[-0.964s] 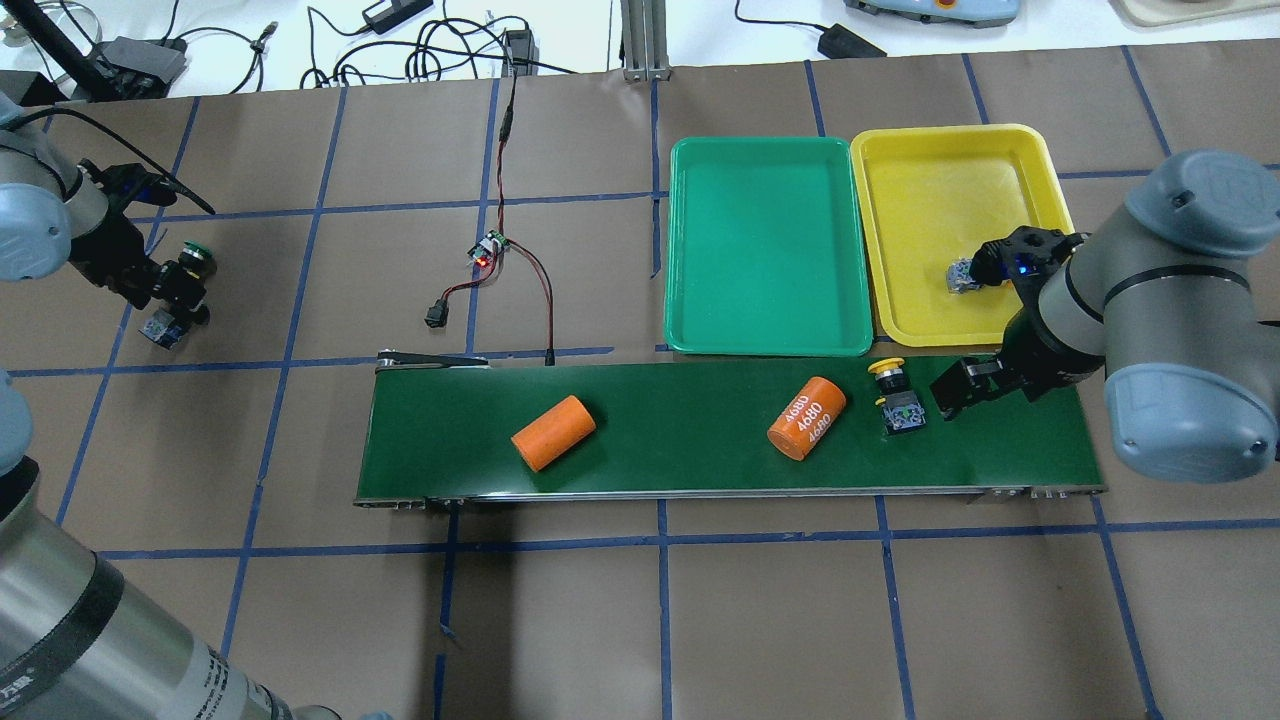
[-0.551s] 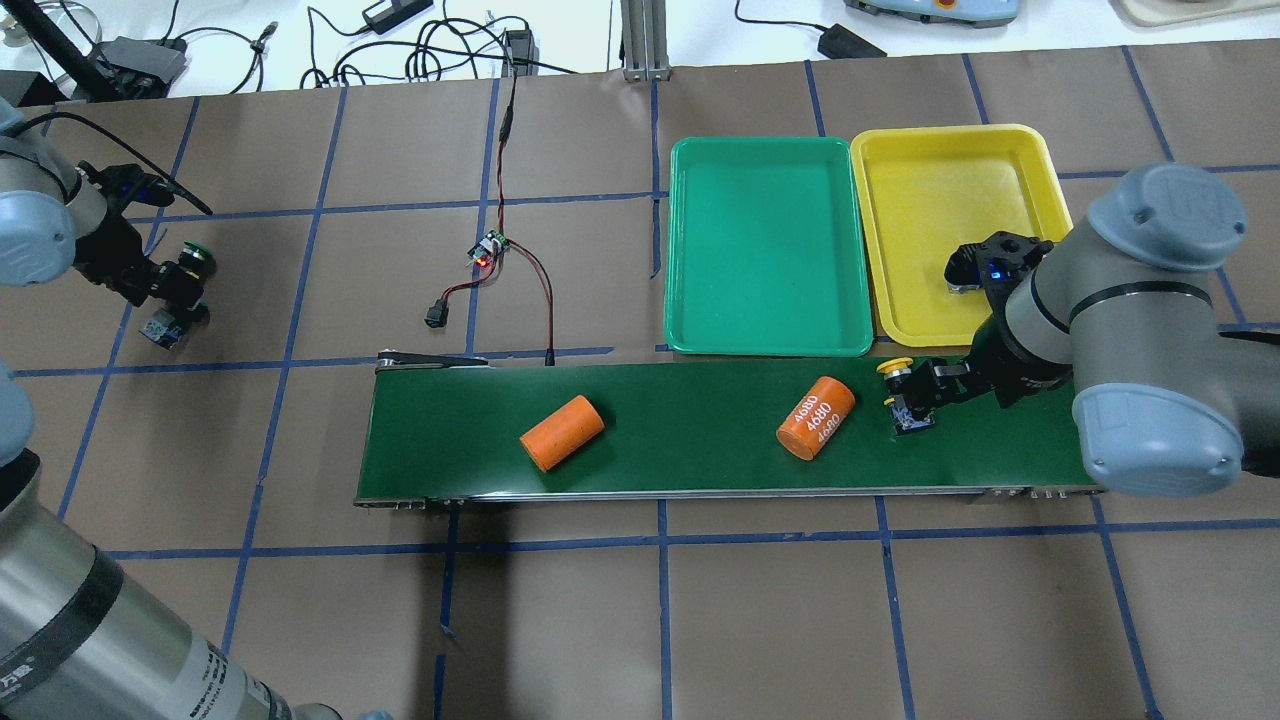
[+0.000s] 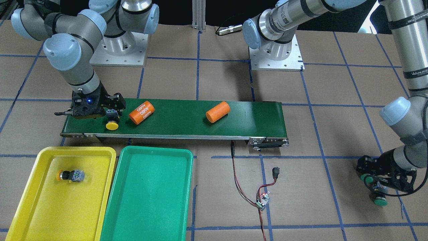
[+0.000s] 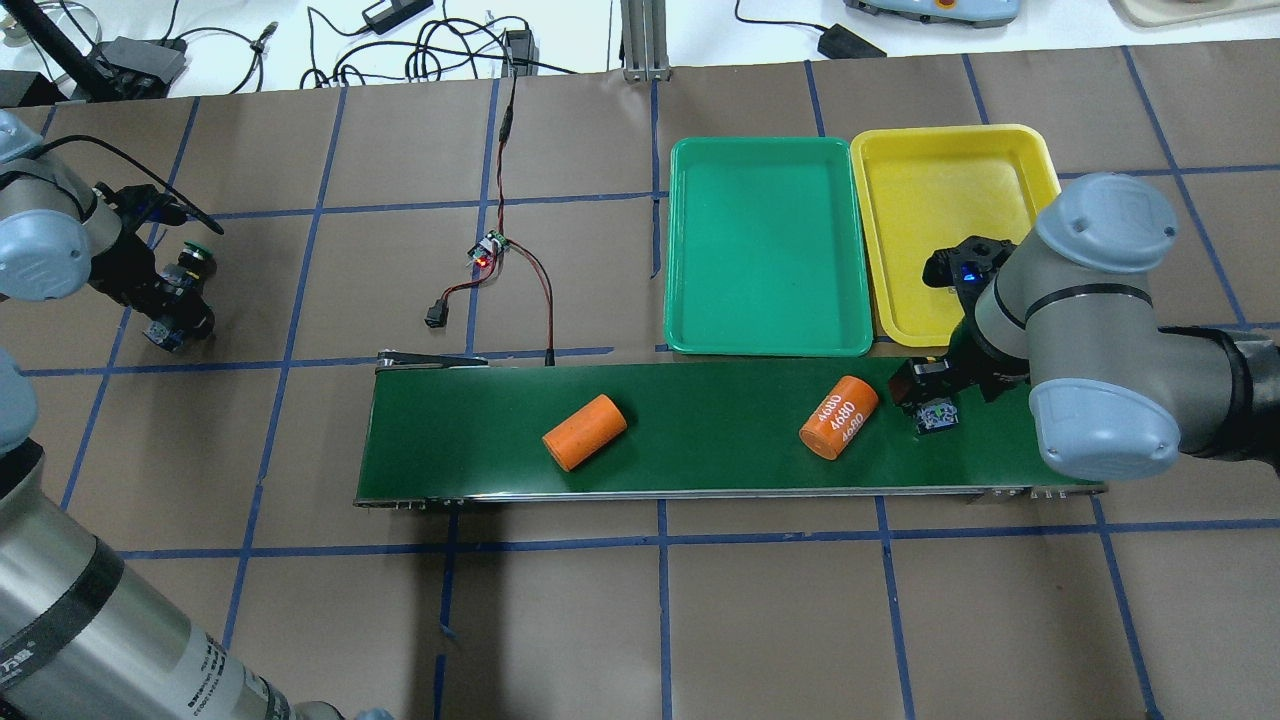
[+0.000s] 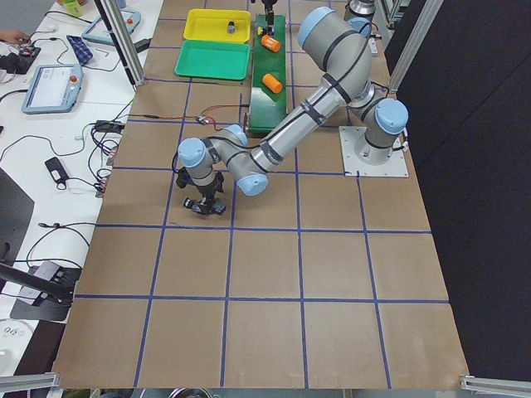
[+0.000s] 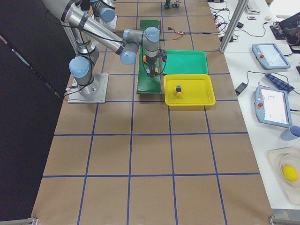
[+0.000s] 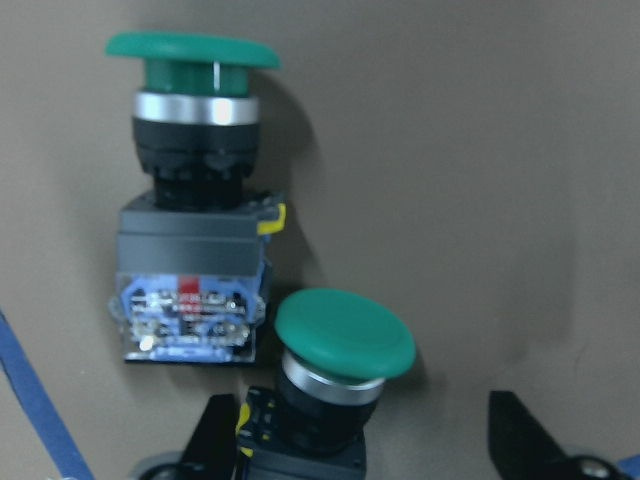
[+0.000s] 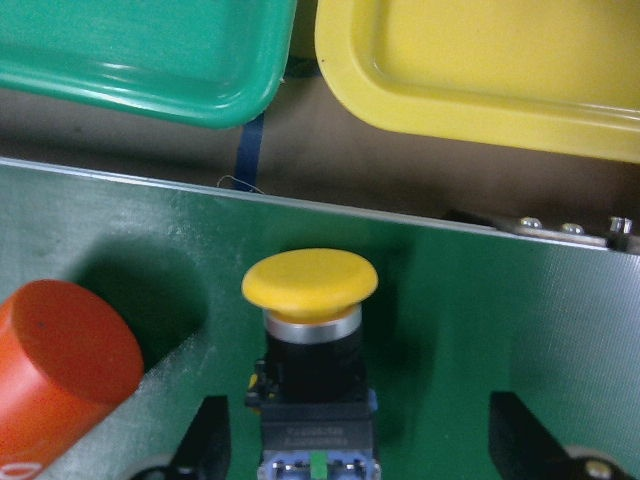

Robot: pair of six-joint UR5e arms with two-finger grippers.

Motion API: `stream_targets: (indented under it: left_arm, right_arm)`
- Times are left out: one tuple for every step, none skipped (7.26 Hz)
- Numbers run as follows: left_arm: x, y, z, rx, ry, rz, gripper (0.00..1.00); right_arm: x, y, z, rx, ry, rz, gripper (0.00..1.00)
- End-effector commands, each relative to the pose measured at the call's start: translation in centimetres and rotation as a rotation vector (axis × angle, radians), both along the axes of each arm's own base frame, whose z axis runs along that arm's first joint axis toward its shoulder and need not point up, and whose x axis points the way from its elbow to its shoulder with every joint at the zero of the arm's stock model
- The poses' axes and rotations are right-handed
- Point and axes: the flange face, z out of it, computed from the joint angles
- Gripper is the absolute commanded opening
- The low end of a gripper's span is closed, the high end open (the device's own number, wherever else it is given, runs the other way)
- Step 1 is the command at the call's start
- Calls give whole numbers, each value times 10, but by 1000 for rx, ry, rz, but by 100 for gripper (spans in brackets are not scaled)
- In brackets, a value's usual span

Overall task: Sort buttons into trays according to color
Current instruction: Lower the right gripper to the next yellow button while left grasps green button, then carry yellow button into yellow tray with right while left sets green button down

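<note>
Right fingers point(image 8: 520, 440) spread wide over the belt point(image 8: 480, 290), yellow button point(image 8: 310, 300) lying between them, cap pointing away; left fingers point(image 7: 520, 445) wide too, green button point(image 7: 340, 350) between them, second green button point(image 7: 195, 150) just beyond, on the table point(image 7: 460, 150).

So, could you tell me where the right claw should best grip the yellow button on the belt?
Probably the black body behind the cap, coming from above with the right claw closing across its flat sides. The yellow button lies on its side on the belt; its domed cap would likely slip.
</note>
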Motion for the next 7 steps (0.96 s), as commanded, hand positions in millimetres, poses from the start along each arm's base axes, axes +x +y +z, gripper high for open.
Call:
stream_targets:
  left_arm:
    - [-26,13,22,-7,5,-32,0]
    - [-64,35,43,-7,13,-105,0]
    - [-121,59,62,-11,19,-216,0]
    - [-175,84,73,1,30,-338,0]
    - [-218,105,81,-3,40,-468,0]
    - [-265,123,89,-19,71,-597,0]
    - [-308,143,95,-30,82,-694,0]
  right_arm:
    - [-1,2,-3,15,6,-3,38]
    - [-1,2,-3,16,6,-6,21]
    - [-1,2,-3,18,6,-6,6]
    - [-1,-2,2,0,9,-5,5]
    - [-3,-17,13,-27,13,-5,5]
    - [-14,-49,14,-13,71,0,6]
    - [-25,-87,23,8,93,6,10]
